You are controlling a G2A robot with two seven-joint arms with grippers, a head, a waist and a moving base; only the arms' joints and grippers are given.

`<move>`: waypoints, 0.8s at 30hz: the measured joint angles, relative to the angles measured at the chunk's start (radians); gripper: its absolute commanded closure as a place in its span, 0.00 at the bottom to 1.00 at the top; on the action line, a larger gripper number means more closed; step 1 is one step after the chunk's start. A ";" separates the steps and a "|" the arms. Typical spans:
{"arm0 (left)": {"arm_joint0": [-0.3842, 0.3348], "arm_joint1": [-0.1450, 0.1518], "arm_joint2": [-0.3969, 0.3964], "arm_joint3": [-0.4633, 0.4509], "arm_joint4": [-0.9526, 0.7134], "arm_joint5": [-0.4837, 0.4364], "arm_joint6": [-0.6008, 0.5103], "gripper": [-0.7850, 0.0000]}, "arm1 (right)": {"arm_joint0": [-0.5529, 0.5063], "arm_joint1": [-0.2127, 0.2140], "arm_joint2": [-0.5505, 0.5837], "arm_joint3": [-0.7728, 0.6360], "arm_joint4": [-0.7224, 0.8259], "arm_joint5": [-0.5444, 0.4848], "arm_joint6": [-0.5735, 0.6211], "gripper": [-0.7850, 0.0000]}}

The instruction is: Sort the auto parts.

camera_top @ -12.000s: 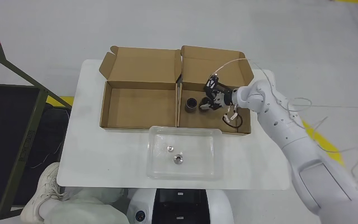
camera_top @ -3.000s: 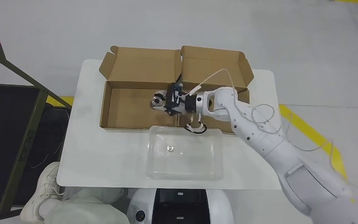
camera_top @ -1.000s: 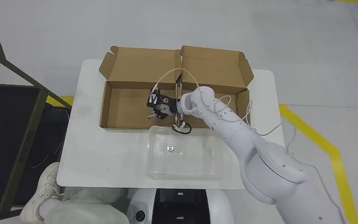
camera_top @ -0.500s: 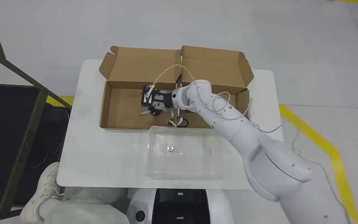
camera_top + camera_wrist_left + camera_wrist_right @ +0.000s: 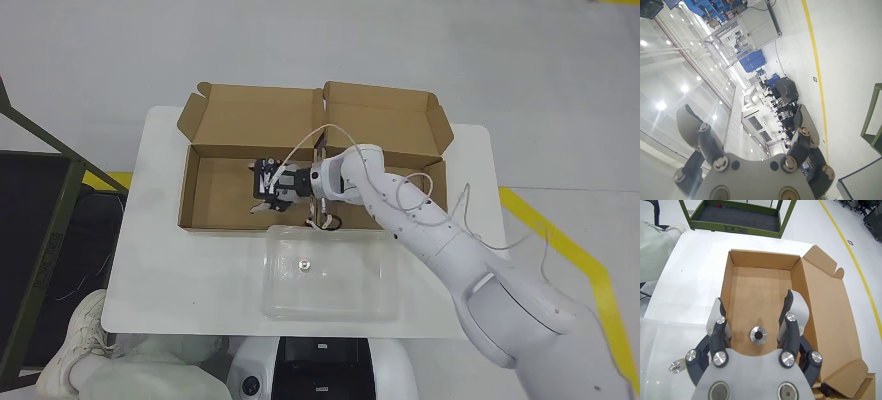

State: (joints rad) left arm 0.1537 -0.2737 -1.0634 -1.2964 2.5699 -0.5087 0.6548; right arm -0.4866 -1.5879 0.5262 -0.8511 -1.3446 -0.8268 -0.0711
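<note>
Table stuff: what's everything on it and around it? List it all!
Table: one, white, under everything.
Left box: one, brown, open, table's far side.
Right box: one, brown, open, beside it.
Metal ring: one, silver, on left box's floor.
Tray: one, clear, before the boxes.
Small part: one, silver, inside the tray.
Cart: one, green, on the floor beside the table.
Right gripper: one, grey-black, open above the ring.
Left gripper: one, grey-black, open, facing the room.

A pale grey glossy floor (image 5: 450,50) carried a curving yellow painted line (image 5: 814,56). A white rectangular table (image 5: 165,270) stood on it, with an olive-green metal frame cart (image 5: 757,231) near one end. Farther off, round ceiling lights (image 5: 660,105) glared above blue cabinets (image 5: 753,60) and a grey aluminium-framed enclosure (image 5: 753,26).
</note>
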 measured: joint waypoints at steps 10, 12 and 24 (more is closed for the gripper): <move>0.000 0.000 0.000 0.000 0.000 0.000 0.000 0.00 | -0.156 0.109 0.164 -0.285 -0.037 -0.036 0.175 0.18; 0.000 0.000 0.000 0.000 0.000 0.000 0.000 0.00 | -0.198 0.132 0.203 -0.350 -0.046 -0.047 0.217 0.18; 0.000 0.000 0.000 0.000 0.000 0.000 0.000 0.00 | -0.461 0.234 0.408 -0.705 -0.095 -0.120 0.398 0.13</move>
State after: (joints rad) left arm 0.1537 -0.2737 -1.0634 -1.2964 2.5699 -0.5087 0.6548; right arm -0.9479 -1.3536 0.9338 -1.5565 -1.4398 -0.9470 0.3267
